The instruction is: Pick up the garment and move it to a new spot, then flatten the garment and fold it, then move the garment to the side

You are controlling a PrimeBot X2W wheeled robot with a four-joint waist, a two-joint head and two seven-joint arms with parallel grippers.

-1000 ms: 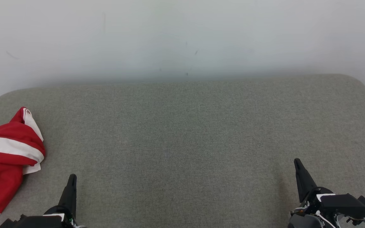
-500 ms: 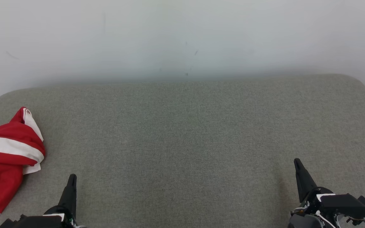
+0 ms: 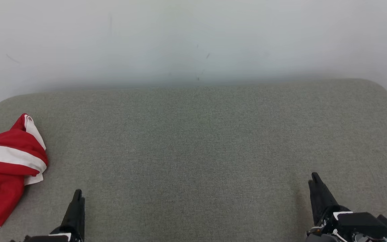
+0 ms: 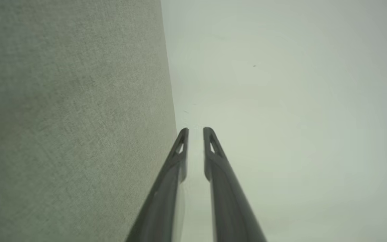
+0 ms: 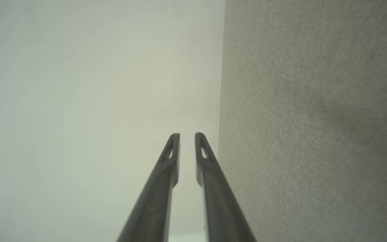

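In the head view, a gray cloth desk (image 3: 193,151) runs across the frame. A white wall (image 3: 193,40) is above it. The red and white garment (image 3: 5,164) lies in a crumpled heap on the desk at the left edge of the frame, and that edge cuts part of it off. The left gripper (image 3: 77,200) pokes up at the lower left. It is near the garment, a bit to its right, and does not touch it. The right gripper (image 3: 315,185) pokes up at the lower right, well apart from the garment. Here each one shows 2 dark fingertips close together.

In the left wrist view, the left gripper (image 4: 196,131) shows 2 dark fingers (image 4: 180,158) rising from the bottom middle. Its jaws are a little apart. Pale wall (image 4: 297,117) shows in the gap, and nothing is in between. The desk (image 4: 62,117) is on the left side of the frame.

In the right wrist view, the right gripper (image 5: 186,136) also shows 2 dark fingers (image 5: 210,174). Its jaws are a little apart too, with nothing in between. The desk (image 5: 314,117) is on the right side and the wall (image 5: 79,101) is on the left.
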